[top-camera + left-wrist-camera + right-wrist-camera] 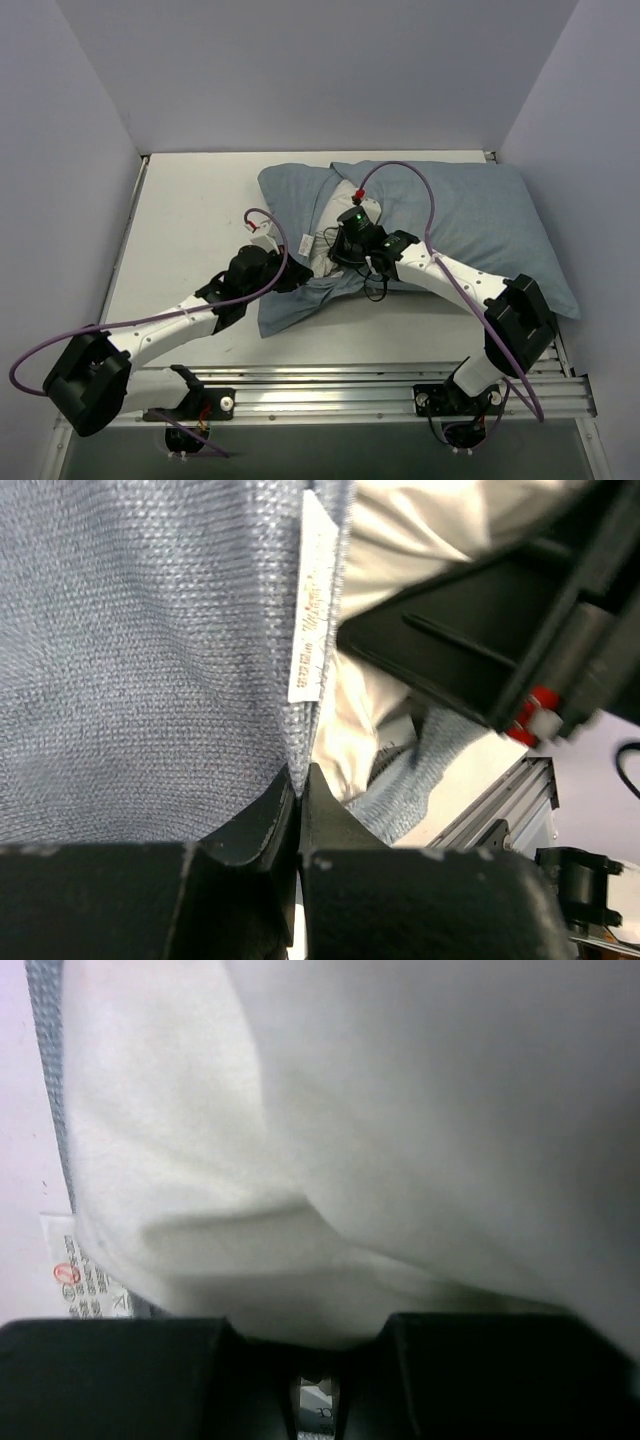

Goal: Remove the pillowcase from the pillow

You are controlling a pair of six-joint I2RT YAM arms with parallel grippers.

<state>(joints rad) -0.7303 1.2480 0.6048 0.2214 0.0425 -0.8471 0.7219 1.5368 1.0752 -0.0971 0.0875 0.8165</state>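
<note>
The pillowcase [480,220], plain blue-grey, still covers most of the pillow and lies at the back right of the table. At its open left end the white pillow [338,203] shows. My left gripper [292,268] is shut on the pillowcase's hem [297,775], right below a white label [310,600]. My right gripper [338,248] reaches into the opening. In the right wrist view the pillow's cloth [400,1110] fills the frame and bunches between its closed fingers [315,1345], whose tips are hidden under it.
The table [190,220] is white, with walls close on the left, back and right. Aluminium rails [350,385] run along the near edge by the arm bases. Purple cables [425,200] loop above both arms. A printed tag [85,1285] hangs by the pillow.
</note>
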